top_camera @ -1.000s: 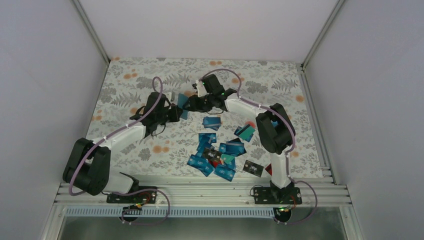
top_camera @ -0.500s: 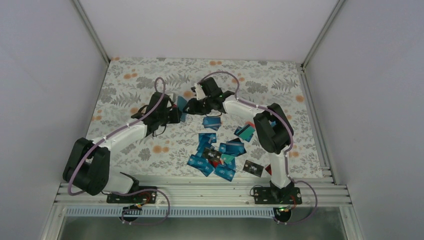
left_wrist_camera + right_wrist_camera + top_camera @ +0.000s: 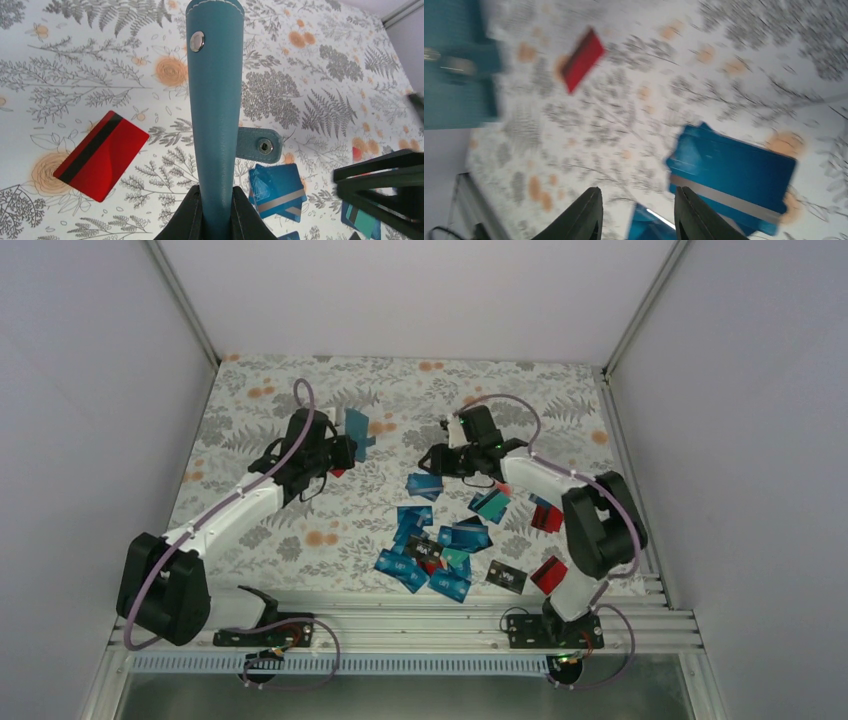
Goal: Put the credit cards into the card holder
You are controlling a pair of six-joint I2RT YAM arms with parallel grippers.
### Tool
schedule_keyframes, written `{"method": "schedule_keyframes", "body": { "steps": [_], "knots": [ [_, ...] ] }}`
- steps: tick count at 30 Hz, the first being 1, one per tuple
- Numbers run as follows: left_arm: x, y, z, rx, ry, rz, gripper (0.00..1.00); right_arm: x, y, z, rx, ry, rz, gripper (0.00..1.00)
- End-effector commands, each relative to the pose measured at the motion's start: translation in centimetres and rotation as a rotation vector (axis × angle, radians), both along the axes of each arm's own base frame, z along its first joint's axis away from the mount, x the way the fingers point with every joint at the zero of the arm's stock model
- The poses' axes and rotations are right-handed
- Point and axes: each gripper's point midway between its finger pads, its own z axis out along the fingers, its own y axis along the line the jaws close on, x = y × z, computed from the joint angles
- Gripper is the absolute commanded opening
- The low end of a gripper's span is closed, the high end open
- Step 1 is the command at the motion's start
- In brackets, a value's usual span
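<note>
The card holder (image 3: 216, 100) is a dull teal wallet with a snap dot and a loose strap. It stands edge-up, and my left gripper (image 3: 216, 212) is shut on its lower end. From above, the card holder (image 3: 357, 428) hangs over the table just left of its centre, at the left gripper (image 3: 343, 452). My right gripper (image 3: 639, 217) is open with nothing between its fingers, just above two stacked blue credit cards (image 3: 734, 175). The top view places the right gripper (image 3: 428, 459) a hand's width to the right of the holder. Several more credit cards (image 3: 432, 550) lie heaped nearer the arms' bases.
A red card (image 3: 101, 155) lies on the floral cloth below the holder. Two red cards (image 3: 546, 546) and a black one (image 3: 506, 577) sit beside the right arm. White walls and a metal rail (image 3: 400, 620) bound the table.
My right gripper has drawn back to the right, away from the card holder, and now hovers over the blue cards. The left arm has shifted the holder slightly farther back.
</note>
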Motion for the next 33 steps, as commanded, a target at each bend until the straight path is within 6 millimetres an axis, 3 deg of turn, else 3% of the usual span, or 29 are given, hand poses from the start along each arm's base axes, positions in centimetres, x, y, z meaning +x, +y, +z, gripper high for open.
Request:
{"method": "schedule_keyframes", "body": {
  "steps": [1, 4, 12, 16, 23, 33],
  "knots": [
    [0.4, -0.5, 0.4, -0.031, -0.025, -0.013, 0.02, -0.9, 2.0, 6.3, 0.144, -0.158, 0.121, 0.37],
    [0.9, -0.9, 0.6, -0.041, -0.033, -0.026, 0.02, -0.6, 2.8, 8.7, 0.179, -0.201, 0.163, 0.39],
    [1.1, -1.5, 2.3, -0.105, 0.006, -0.023, 0.02, 1.2, 3.3, 12.7, 0.179, -0.260, 0.147, 0.46],
    [0.7, -1.2, 2.6, -0.102, 0.004, -0.021, 0.02, 0.5, 2.8, 13.7, 0.180, -0.299, 0.147, 0.57],
    [-1.0, -0.8, 1.7, -0.106, 0.021, -0.010, 0.02, -1.4, 0.5, 12.2, 0.120, -0.327, 0.105, 0.67],
    [-2.5, -1.9, 2.6, -0.109, 0.142, 0.006, 0.02, -4.5, -2.4, 15.8, 0.099, -0.398, 0.064, 0.81]
  ]
}}
